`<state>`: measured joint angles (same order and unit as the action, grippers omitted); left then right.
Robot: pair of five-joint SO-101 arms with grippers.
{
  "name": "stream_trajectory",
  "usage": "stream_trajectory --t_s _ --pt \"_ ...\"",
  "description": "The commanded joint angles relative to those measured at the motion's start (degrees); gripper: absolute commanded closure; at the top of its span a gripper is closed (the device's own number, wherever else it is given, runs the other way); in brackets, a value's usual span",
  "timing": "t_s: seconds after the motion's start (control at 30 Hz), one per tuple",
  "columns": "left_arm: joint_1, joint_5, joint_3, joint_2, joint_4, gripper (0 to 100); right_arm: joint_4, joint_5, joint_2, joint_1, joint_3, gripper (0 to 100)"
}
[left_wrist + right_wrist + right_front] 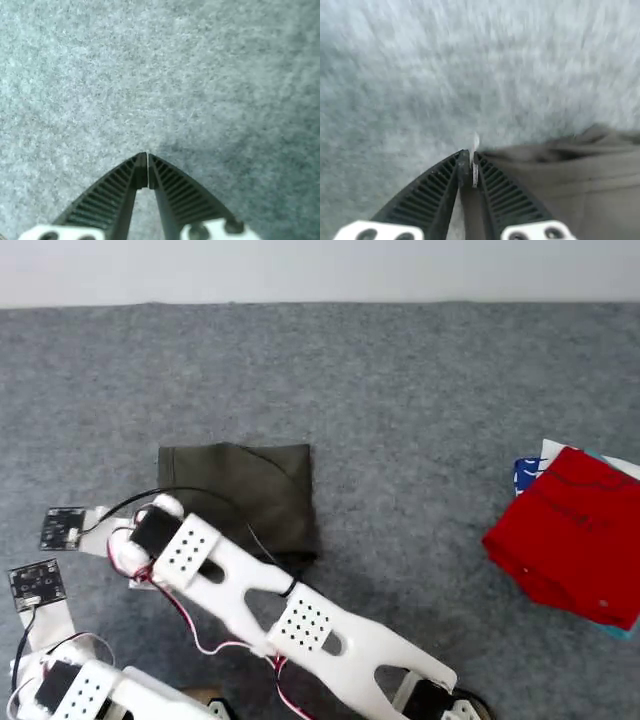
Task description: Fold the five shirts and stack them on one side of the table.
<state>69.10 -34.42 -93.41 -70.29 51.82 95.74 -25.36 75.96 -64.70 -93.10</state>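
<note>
High view shows a grey, felt-like desk (420,390) running back to a pale wall (320,270). Left of centre lies the olive shirt (250,490), folded into a flat rectangle, its long axis parallel to that wall, with a curved seam across it. A red shirt (575,535) tops the stack (527,472) at the desk's right edge. The right hand (470,152), tips together, meets the olive shirt's edge; the left hand (147,156), likewise closed, is over bare desk.

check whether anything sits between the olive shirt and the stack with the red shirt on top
Nothing visible does. Bare grey table cover lies between the olive shirt and the stack topped by the red shirt at the table's side. The right arm lies across the near part of the table, off that line.
</note>
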Motion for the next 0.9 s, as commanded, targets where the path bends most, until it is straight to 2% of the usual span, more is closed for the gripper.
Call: stream_trajectory --t_s 0.0,0.27,0.47,0.67,0.87 --pt "0.0 0.6 1.5 -0.7 -1.1 98 -1.8 0.3 -4.9 -0.8 -3.3 97.4" --pt "-0.1 0.6 1.5 -0.7 -1.1 98 7.2 0.3 -14.8 3.9 -3.2 97.3" --pt "-0.1 0.6 1.5 -0.7 -0.8 98 7.3 0.6 -15.8 9.9 -2.7 97.3" --pt "-0.1 0.6 1.5 -0.7 -0.8 98 5.7 3.7 -14.1 8.0 6.9 97.3" --pt "-0.1 0.6 1.5 -0.7 -0.8 98 -3.6 4.7 -9.2 3.9 10.1 97.3"
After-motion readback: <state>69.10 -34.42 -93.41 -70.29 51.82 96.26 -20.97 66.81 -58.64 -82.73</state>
